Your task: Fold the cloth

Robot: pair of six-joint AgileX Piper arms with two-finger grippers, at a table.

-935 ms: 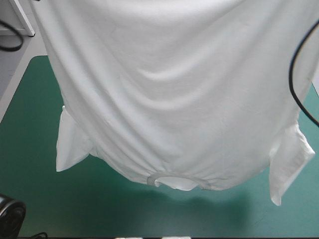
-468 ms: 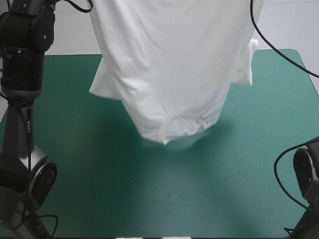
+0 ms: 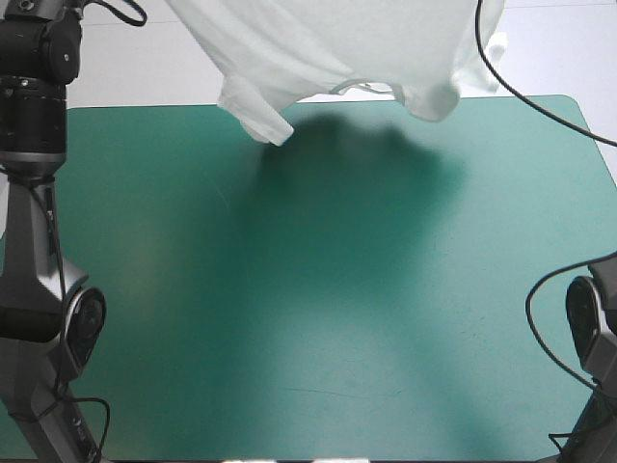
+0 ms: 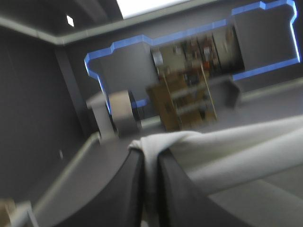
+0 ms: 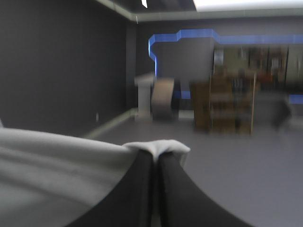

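The white short-sleeved T-shirt [image 3: 328, 48], which moments earlier hung low over the middle of the teal-green counter [image 3: 337, 318], has swung up and away to the far edge. Its collar [image 3: 366, 89] and one sleeve [image 3: 255, 114] now dangle there, their dark shadow [image 3: 357, 159] shifted beneath them.

We see the bench [image 3: 584, 108] with its teal-green cover [image 3: 318, 318], a soft shadow [image 3: 357, 154] near its far edge, pale floor [image 3: 559, 48] beyond.
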